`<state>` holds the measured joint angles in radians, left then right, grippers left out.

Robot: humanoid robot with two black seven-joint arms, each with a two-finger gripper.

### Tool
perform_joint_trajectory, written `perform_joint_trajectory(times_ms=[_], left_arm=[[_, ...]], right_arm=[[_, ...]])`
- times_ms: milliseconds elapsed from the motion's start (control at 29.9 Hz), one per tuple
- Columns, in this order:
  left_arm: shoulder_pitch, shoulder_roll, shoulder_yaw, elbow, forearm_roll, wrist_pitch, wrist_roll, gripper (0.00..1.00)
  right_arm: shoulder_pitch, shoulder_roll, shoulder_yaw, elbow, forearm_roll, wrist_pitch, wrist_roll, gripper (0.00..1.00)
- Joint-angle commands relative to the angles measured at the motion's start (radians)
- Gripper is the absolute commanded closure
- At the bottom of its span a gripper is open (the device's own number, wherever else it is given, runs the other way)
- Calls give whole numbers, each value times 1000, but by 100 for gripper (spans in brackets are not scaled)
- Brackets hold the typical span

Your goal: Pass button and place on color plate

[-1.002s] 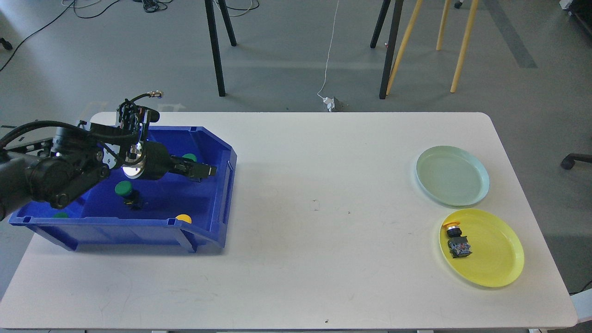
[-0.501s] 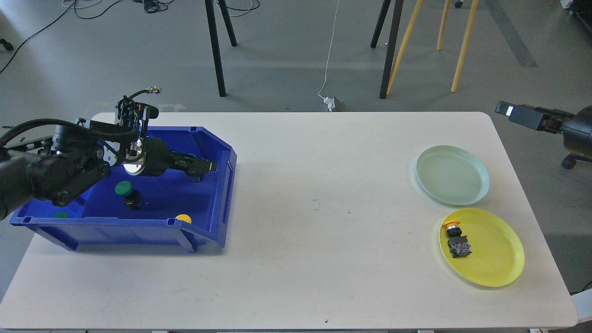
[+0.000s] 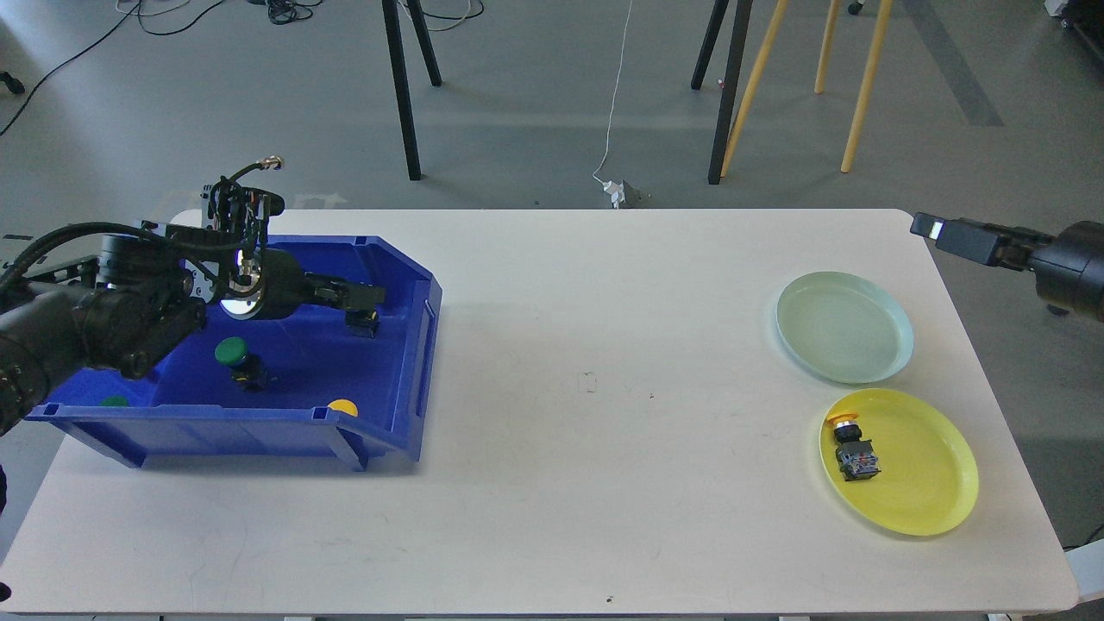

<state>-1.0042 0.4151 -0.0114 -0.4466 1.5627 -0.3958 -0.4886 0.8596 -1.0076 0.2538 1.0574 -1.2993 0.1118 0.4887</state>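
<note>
My left gripper (image 3: 366,297) reaches into the blue bin (image 3: 414,362) at the table's left. It is open over a button whose black body (image 3: 362,324) lies just under the fingertips; its cap is hidden. A green button (image 3: 231,352) lies loose in the bin, with a green cap (image 3: 112,401) and a yellow cap (image 3: 343,407) by the front wall. A pale green plate (image 3: 843,326) and a yellow plate (image 3: 923,483) sit at the right; the yellow plate holds a yellow-capped button (image 3: 852,450). My right gripper (image 3: 936,228) hovers beyond the table's far right corner; its fingers cannot be told apart.
The white table (image 3: 586,483) is bare between the bin and the plates. Black and yellow stand legs (image 3: 733,95) and cables are on the floor behind the table.
My left gripper has drawn back to the left a little inside the bin, and the black button body stayed about where it was. My right arm has come into view at the right.
</note>
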Motion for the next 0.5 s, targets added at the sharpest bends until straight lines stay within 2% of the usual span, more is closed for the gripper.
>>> perform_joint_trajectory(times_ms=[0,301,468], left_arm=[[7,7,-2,-15,2,5,0,11],[24,10,-4,-14,-4,5,0,11],[23,-45,-4,-1,-4,5,0,11]], right_arm=[[-1,7,-1,-1,-2,-7,0,26],[-1,29,-1,-5,-5,-9,0,26],[-1,29,-1,-8,-6,-9,0,26]])
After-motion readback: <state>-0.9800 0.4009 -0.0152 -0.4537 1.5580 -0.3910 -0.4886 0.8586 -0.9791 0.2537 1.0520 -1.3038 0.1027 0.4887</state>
